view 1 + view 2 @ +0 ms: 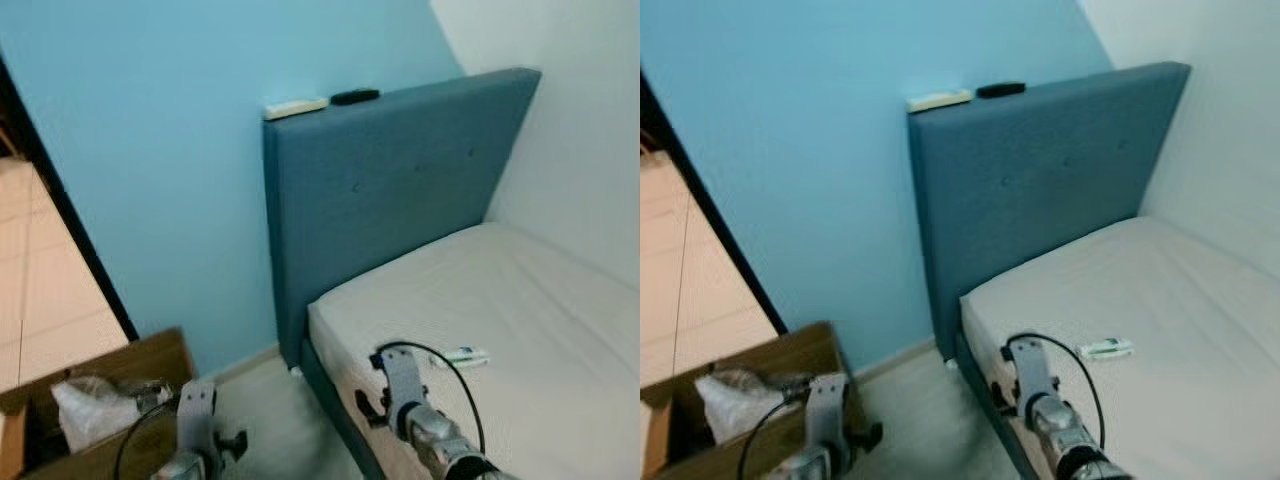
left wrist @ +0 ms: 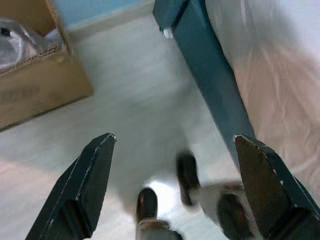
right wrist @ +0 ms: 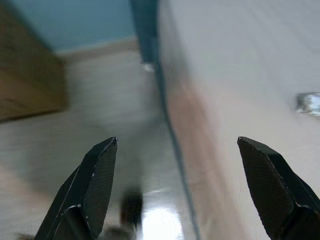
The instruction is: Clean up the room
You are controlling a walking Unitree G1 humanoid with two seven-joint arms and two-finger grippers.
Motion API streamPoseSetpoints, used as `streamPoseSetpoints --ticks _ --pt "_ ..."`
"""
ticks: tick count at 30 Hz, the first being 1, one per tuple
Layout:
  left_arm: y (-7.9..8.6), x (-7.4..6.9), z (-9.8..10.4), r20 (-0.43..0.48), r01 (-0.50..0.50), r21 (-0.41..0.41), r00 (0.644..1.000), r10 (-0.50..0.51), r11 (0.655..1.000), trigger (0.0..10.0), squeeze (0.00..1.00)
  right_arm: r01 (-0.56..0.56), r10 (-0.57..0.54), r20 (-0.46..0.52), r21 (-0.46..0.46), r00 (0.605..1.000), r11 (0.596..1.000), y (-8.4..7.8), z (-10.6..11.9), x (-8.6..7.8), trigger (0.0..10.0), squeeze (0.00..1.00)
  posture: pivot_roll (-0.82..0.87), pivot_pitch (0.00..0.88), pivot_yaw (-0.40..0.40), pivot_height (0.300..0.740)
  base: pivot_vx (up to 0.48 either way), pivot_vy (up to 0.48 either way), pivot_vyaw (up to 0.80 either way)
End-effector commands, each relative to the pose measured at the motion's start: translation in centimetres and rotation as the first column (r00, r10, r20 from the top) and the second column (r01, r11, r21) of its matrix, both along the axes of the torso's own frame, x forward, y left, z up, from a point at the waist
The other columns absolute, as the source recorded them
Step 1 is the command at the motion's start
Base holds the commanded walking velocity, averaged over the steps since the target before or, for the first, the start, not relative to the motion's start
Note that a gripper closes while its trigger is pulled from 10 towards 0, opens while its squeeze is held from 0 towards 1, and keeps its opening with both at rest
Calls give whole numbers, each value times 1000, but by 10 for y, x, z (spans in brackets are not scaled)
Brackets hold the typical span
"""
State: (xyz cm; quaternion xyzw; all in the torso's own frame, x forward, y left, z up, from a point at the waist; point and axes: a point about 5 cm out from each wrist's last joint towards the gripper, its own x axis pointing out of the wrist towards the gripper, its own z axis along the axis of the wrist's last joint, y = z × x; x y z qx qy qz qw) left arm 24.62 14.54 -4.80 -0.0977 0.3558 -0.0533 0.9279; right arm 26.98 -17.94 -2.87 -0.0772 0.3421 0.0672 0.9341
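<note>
- Head views: bed (image 1: 520, 330) with a bare pale mattress fills the lower right of the frame, its blue headboard (image 1: 390, 190) standing against the light blue wall (image 1: 150, 150). A small tube (image 1: 460, 356) lies flat on the mattress near the bed's left edge. On top of the headboard, at upper centre, rest a cream remote (image 1: 296, 107) and, just beside it, a black remote (image 1: 354, 97). A cardboard box (image 1: 140, 365) sits on the floor at the lower left with a crumpled plastic bag (image 1: 95, 405) inside. Both silver arms show at the bottom edge, the left one near the box, the right one over the mattress corner close to the tube.
- Left wrist view: left gripper (image 2: 175, 165) hangs over the pale floor (image 2: 140, 90) with its two black fingers (image 2: 92, 180) spread wide and nothing between them. The box corner shows in the upper left of the frame, the blue bed frame (image 2: 210, 65) runs down from the top centre, and the picture is blurred.
- Right wrist view: right gripper (image 3: 177, 170) is also spread wide and empty, straddling the bed's edge; the tube (image 3: 309, 102) appears blurred at the right edge of the frame, on the mattress, apart from the fingers.
</note>
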Motion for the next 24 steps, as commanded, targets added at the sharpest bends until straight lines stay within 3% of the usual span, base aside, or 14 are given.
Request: streamPoseSetpoints --ticks 1,6,11,14,24 --pt "-1 -9 -7 -38 14 1 999 -14 1000 10000 0 28 -28 -14 15 1000 999 0 -2 -1 10000 0 -20 0 -12 740 292 0 0" --pt "-2 -9 -7 -37 19 2 999 -19 1000 10000 0 43 -43 -10 12 999 999 -2 -1 0 10000 0 -23 0 -9 740 292 0 0" --pt "-5 -8 -5 -26 75 24 997 -74 997 10000 0 96 -96 -8 3 995 995 -9 0 0 10000 0 -24 0 -8 740 0 0 0" --pt "-9 -7 -5 -25 129 51 991 -128 990 10000 0 153 -153 -17 -18 988 988 -17 1 0 10000 0 -23 0 -9 740 0 -143 -800" --pt "-10 -8 -6 -30 132 50 991 -131 990 10000 0 221 -223 -19 -79 975 972 -33 2 -2 10000 0 -26 0 -7 740 0 -453 -794"
